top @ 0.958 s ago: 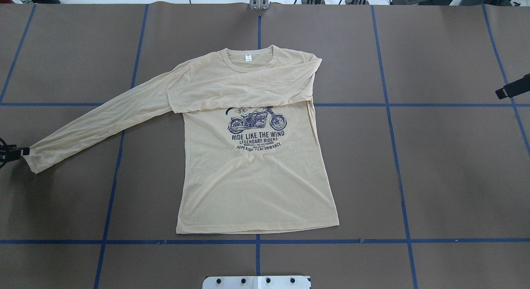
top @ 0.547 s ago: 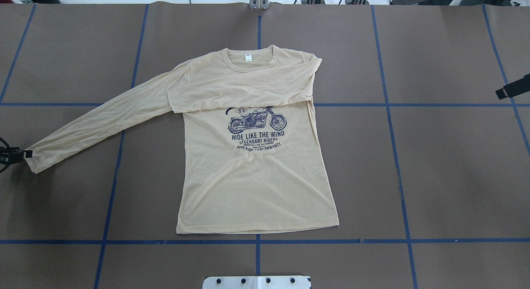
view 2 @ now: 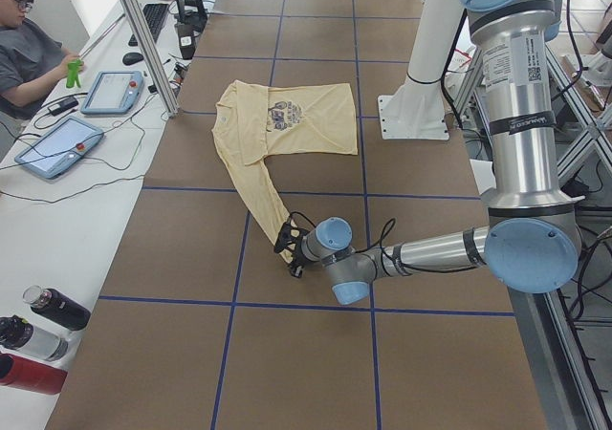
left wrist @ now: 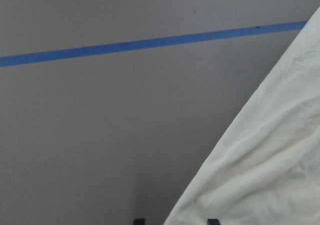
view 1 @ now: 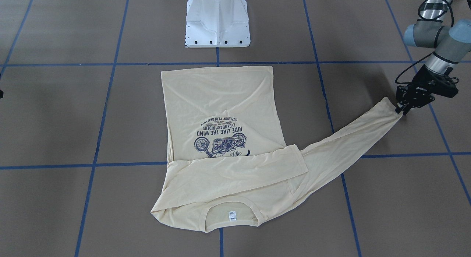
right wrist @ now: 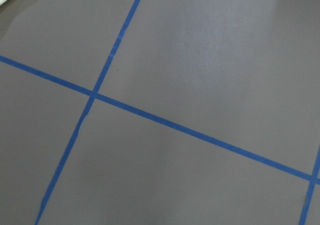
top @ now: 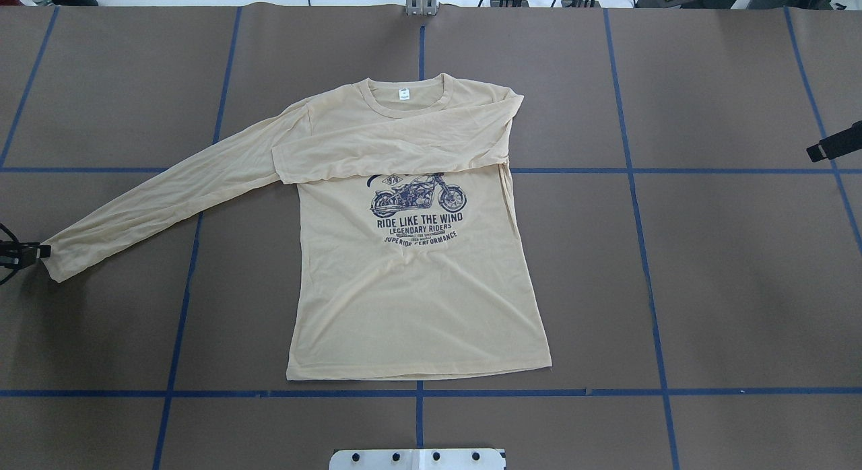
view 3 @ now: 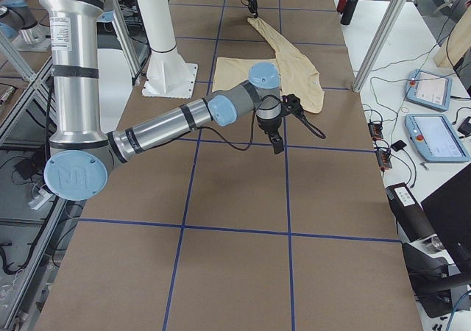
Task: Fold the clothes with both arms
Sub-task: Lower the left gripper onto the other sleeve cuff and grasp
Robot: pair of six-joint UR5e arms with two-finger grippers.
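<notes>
Left gripper (view 1: 401, 110): low over the desk (view 1: 386, 198), right at the cuff (view 1: 390, 109) of the shirt's outstretched sleeve (view 1: 349, 139). In the left wrist view you see its two fingertips (left wrist: 213, 221) standing apart at the bottom edge, with the cloth's edge running in between them. Gripper partly open and closing, not yet clamped on the cloth.

Shirt (view 1: 220, 95): flat on the desk, print (top: 417, 207) facing up. The body lies well apart from the left gripper, on its inner side, between the two grippers. The outstretched sleeve runs in a straight diagonal from the shoulder out to the left gripper. The other sleeve (top: 397, 147) is folded across the chest, just above the motorcycle print, and its cuff end reaches the shoulder on the left gripper's side. The collar (top: 404, 99) with its white neck tag (top: 403, 93) points away from the white pedestal base (view 1: 218, 21).

Right gripper (view 3: 277, 146): pointing down at bare desk, well apart from the shirt and just past the side without an outstretched sleeve. Its wrist view gives you only brown surface and blue tape lines (right wrist: 150, 116), with a sliver of cloth in the top corner. No fingers show there, so you cannot tell whether it is released or clenched.

Side note: a person (view 2: 29, 57) sits at the side bench beyond the left gripper.
</notes>
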